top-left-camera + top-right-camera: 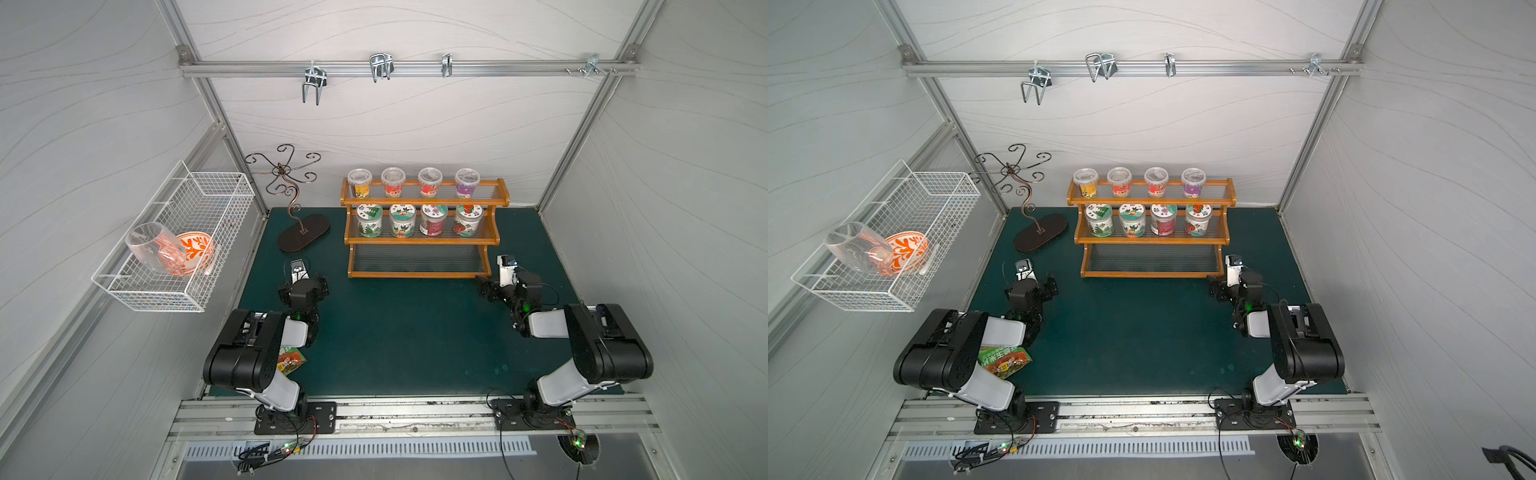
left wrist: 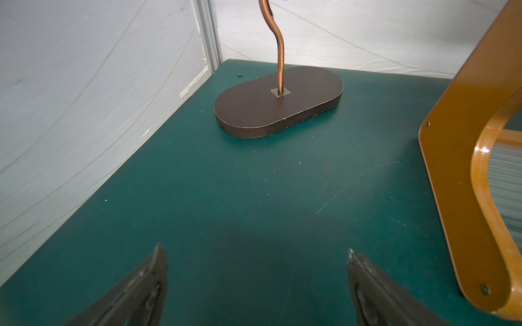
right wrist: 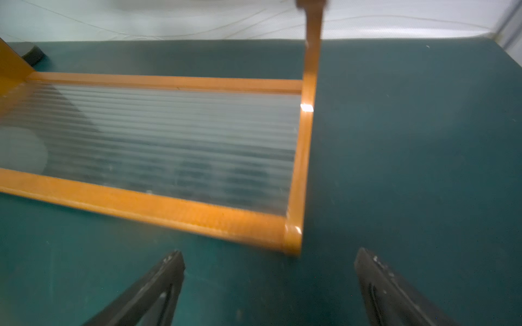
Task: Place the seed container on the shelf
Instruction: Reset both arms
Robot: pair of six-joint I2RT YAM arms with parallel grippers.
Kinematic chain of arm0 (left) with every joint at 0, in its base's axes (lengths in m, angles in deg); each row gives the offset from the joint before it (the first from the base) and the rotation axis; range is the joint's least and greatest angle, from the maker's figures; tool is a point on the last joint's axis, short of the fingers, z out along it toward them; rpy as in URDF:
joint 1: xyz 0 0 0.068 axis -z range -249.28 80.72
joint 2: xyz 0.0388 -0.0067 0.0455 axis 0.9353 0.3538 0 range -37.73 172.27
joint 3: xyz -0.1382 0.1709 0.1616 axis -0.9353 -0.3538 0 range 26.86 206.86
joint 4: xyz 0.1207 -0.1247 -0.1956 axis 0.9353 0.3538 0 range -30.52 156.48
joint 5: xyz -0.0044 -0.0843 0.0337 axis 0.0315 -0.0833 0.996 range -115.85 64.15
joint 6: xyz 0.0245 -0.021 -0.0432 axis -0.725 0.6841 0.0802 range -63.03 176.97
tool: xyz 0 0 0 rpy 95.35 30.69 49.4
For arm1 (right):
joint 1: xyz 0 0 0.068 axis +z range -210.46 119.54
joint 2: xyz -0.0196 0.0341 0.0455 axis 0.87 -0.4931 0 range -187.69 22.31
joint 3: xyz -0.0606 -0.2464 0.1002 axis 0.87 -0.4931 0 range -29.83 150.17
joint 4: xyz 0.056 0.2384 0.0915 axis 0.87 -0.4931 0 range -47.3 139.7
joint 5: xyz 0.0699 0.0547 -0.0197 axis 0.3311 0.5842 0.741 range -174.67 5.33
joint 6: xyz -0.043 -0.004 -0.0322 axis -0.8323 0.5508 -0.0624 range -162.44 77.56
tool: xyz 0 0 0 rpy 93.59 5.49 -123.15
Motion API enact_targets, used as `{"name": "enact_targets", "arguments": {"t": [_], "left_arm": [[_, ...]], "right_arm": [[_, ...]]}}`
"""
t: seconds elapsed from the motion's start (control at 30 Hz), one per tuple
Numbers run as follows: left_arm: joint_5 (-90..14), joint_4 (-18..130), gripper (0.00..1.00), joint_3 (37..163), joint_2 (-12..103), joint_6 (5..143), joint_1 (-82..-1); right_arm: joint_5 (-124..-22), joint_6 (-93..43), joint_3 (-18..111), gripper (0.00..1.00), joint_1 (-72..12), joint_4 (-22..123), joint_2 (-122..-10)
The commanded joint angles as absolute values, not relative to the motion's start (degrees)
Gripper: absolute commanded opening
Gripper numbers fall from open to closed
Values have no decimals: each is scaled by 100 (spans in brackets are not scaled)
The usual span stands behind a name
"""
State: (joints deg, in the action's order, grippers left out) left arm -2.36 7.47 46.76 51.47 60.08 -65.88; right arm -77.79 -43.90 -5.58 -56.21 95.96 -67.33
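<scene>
The shelf (image 1: 419, 274) (image 1: 1150, 274) stands at the back of the green mat. Several lidded seed containers (image 1: 370, 220) (image 1: 1099, 220) fill its top and middle tiers; its bottom ribbed panel is bare. My left gripper (image 1: 302, 280) (image 2: 255, 254) hovers open over the mat left of the shelf, whose side panel (image 2: 457, 141) shows beside it. My right gripper (image 1: 505, 282) (image 3: 268, 254) is open and empty just off the shelf's front right corner (image 3: 292, 240). That view is blurred.
A dark oval-based metal stand (image 1: 303, 232) (image 2: 278, 101) sits left of the shelf. A green and orange packet (image 1: 291, 359) (image 1: 1005, 361) lies under my left arm. A white wire basket (image 1: 174, 232) on the left wall holds a glass and an orange bowl.
</scene>
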Motion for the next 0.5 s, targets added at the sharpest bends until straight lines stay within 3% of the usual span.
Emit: {"name": "enact_targets", "arguments": {"t": [0.0, 0.47], "left_arm": [[-327, 752, 100, 4967, 5199, 6030, -6665], [-346, 815, 100, 4962, 5151, 6040, -6672]], "right_arm": [[-7868, -4334, -372, 99, -5738, 9393, -6797], [-7966, -4363, -324, 99, -5687, 9279, -6786]]}}
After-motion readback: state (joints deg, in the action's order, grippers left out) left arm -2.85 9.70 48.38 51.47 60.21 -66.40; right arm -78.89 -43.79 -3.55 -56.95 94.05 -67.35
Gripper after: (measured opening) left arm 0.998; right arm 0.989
